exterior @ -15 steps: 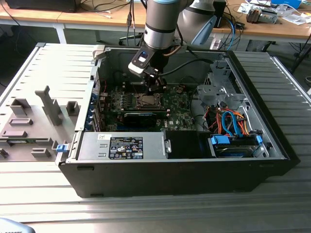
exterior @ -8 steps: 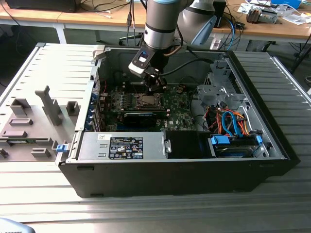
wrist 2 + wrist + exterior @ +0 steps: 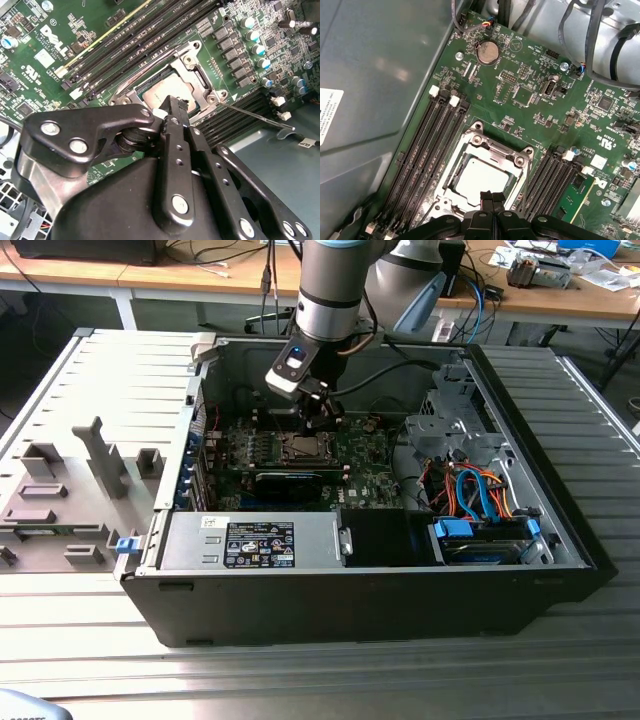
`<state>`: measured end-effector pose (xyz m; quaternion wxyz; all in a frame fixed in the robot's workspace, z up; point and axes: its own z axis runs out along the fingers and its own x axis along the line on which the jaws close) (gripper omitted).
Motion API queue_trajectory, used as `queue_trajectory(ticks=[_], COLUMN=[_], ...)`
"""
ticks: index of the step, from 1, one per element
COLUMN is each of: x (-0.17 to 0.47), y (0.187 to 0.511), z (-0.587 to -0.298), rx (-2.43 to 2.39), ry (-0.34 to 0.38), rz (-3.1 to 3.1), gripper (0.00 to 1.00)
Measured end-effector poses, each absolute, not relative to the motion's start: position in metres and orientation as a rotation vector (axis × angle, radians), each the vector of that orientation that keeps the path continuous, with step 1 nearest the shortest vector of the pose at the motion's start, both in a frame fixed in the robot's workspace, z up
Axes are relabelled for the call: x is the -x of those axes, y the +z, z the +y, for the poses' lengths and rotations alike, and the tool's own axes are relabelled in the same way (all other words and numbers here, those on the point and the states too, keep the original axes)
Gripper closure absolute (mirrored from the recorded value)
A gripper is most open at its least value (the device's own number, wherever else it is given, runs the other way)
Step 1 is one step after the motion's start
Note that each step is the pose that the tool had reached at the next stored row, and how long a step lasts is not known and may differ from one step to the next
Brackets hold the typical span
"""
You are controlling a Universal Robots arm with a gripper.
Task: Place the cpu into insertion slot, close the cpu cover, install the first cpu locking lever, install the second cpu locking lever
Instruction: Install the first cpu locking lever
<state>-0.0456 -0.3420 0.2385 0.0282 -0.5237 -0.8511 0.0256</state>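
Hovering just above the socket, gripper (image 3: pixel 491 199) has its fingertips (image 3: pixel 172 107) pressed together, nothing between them. Cpu (image 3: pixel 480 180) sits flat in the insertion slot (image 3: pixel 451 167) with the cpu cover (image 3: pixel 492 146) lying closed around it. Beyond lie green motherboard (image 3: pixel 530 120) and, at the exterior view's right, blue cables (image 3: pixel 480 490).

cpu (image 3: pixel 481 181) seated flat in insertion slot (image 3: pixel 451 167) on the green board, silvery-grey face up. cpu cover (image 3: pixel 496 150) closed over it, silvery frame, chip showing through its window. 1 thin lever (image 3: pixel 255 116) sticking out sideways, unlatched.
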Motion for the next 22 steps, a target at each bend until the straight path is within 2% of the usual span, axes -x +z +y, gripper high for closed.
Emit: queue_trajectory(ticks=[22], x=[0.0456], y=[0.2385], z=[-0.342], rx=[1.547], ry=[0.082], rz=[-2.67], gripper=[0.89])
